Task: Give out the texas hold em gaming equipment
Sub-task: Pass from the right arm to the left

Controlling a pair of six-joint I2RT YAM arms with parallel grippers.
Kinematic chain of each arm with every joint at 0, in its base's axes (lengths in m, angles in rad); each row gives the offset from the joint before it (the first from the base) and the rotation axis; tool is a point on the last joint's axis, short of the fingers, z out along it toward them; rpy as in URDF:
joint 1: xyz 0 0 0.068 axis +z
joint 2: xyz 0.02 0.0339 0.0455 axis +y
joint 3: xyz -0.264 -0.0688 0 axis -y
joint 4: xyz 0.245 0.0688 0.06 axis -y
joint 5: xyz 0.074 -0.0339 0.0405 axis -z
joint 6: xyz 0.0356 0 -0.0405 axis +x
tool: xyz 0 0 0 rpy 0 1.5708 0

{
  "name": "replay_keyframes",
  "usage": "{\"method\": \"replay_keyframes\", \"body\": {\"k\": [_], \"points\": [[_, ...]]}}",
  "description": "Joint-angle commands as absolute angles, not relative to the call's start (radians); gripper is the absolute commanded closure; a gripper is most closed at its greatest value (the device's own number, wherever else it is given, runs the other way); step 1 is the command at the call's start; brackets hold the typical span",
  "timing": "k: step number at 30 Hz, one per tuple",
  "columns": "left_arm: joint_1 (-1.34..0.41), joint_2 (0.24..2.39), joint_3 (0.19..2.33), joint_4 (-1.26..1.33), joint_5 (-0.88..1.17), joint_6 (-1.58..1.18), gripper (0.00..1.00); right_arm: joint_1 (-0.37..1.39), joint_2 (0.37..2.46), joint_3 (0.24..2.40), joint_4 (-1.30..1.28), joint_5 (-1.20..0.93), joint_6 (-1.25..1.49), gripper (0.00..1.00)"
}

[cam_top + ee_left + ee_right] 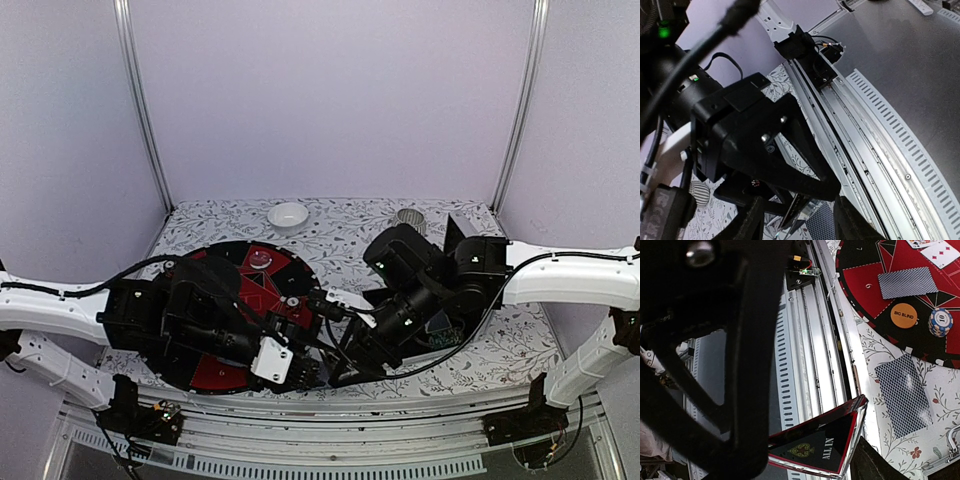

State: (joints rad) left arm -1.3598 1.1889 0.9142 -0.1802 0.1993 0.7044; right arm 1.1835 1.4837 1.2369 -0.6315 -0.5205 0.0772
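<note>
1. Step: placing the red triangular "ALL IN" marker (815,442). The right gripper (807,460) looks clamped on it, over the grey aluminium rail (810,365), off the round black-and-red poker mat (862,287).
2. Left gripper (800,225): fingers spread, empty.
3. Next, my call: carry the marker onto the mat, clear of the orange BIG BLIND disc (903,316) and the striped chip stack (941,321).

In the right wrist view, the orange button disc (903,315) on the round mat (850,275) reads "BIG BLIND". The striped poker chip (940,321) just right of it seems to show "10". The red-edged triangular marker (827,447) over the table's near edge reads "ALL IN", and one red segment of the mat carries a "6".
</note>
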Motion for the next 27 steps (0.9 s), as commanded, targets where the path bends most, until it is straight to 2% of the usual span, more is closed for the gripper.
{"method": "replay_keyframes", "body": {"k": [1,8,20,23,27], "points": [[-1.371,1.147,0.909,-0.249,0.237,0.770,0.49,1.180,1.468,1.264,-0.613,-0.614,0.033,0.68],[-1.371,1.190,0.942,-0.275,0.143,0.846,0.49,1.181,1.486,1.289,-0.614,-0.671,0.013,0.69],[-1.372,1.250,0.998,-0.307,0.131,0.865,0.62,1.180,1.527,1.318,-0.638,-0.665,-0.028,0.69],[-1.373,1.253,1.000,-0.309,0.136,0.861,0.71,1.181,1.531,1.323,-0.644,-0.662,-0.032,0.70],[-1.374,1.252,0.999,-0.315,0.147,0.853,0.98,1.180,1.530,1.323,-0.644,-0.652,-0.032,0.70]]}}
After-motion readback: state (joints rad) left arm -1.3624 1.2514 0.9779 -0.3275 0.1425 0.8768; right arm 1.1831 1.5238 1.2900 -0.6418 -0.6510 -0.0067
